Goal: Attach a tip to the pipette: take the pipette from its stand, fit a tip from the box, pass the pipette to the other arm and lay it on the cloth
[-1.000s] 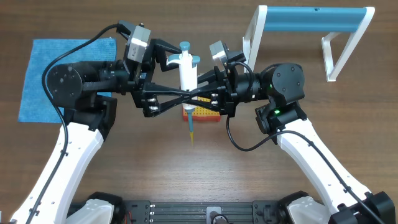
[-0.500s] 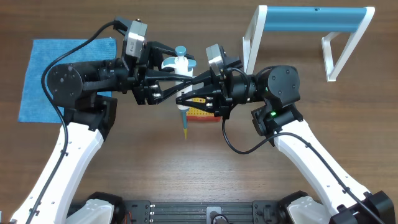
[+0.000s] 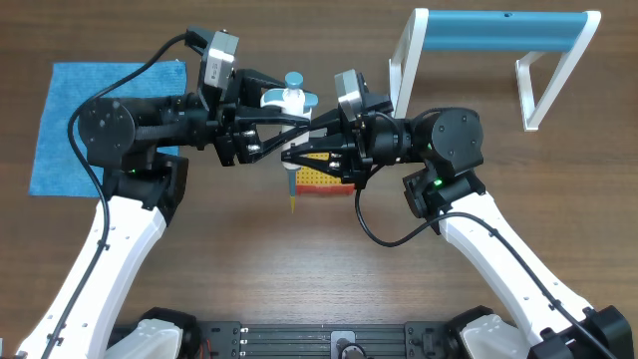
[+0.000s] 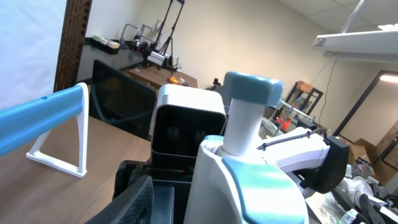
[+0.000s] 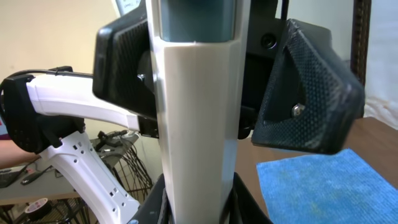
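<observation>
The wooden surface (image 3: 319, 279) carries the blue-and-white stand (image 3: 498, 30) at its far right and the blue cloth (image 3: 60, 110) at its far left. Between them the left gripper (image 3: 289, 128) and the right gripper (image 3: 291, 158) meet at the pipette (image 3: 286, 98). The right's fingers are pinched onto its white body, the left's still closing nearer the blue plunger. The orange tip box (image 3: 324, 178) sits close by, and a yellow tip (image 3: 293, 202) is fitted

The left arm (image 3: 122, 247) and right arm (image 3: 498, 241) share white tapered links, round black joint housings and looping black cables (image 3: 384, 239). 1 green light (image 3: 436, 182) glows on the right arm.
</observation>
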Tool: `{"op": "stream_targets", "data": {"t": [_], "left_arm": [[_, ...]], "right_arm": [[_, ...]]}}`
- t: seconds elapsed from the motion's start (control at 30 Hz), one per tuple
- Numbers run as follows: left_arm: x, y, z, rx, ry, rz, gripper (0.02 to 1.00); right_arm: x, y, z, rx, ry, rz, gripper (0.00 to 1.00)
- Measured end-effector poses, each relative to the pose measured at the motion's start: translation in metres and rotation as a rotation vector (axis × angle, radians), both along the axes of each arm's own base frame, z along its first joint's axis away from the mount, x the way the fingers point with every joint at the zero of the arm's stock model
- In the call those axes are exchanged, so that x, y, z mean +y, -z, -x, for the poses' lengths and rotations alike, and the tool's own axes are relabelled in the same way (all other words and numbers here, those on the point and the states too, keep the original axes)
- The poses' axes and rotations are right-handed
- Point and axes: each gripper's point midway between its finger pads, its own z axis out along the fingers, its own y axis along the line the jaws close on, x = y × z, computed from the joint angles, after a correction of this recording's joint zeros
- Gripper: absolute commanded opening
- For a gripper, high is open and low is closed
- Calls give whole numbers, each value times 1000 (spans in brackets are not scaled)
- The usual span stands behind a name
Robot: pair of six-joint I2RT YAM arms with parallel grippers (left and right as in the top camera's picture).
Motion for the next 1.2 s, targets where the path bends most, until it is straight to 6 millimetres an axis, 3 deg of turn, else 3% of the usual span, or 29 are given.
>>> {"op": "stream_targets", "data": {"t": [0.03, 0.1, 0.2, 0.5, 0.53, 0.63, 0.7, 0.87, 1.1, 1.2], "left_arm": [[0, 0, 0, 0, 0, 0, 476], [0, 0, 0, 2, 0, 0, 338], [0, -1, 1, -2, 3, 0, 209], [0, -1, 0, -76, -9, 0, 112], [0, -1, 0, -77, -9, 0, 69], [0, -1, 0, -77, -9, 0, 27], [0, -1, 0, -77, -9, 0, 27], [0, -1, -1, -53, -9, 1, 29], [0, -2, 0, -29, -5, 3, 27], [5, -2, -4, -12, -21, 3, 25]], "right_arm": [[0, 0, 0, 1, 1, 0, 77], [0, 0, -1, 1, 3, -1, 77], [0, 0, -3, 10, 14, -3, 77], [1, 0, -4, 55, 11, -1, 80], [1, 0, -4, 55, 11, -1, 75], [1, 0, -4, 55, 11, -1, 169], [1, 0, -4, 55, 11, -1, 169], [1, -1, -2, 32, 9, -5, 875], [-3, -8, 5, -72, -10, -27, 877], [-19, -8, -5, -76, 18, -15, 877]]}}
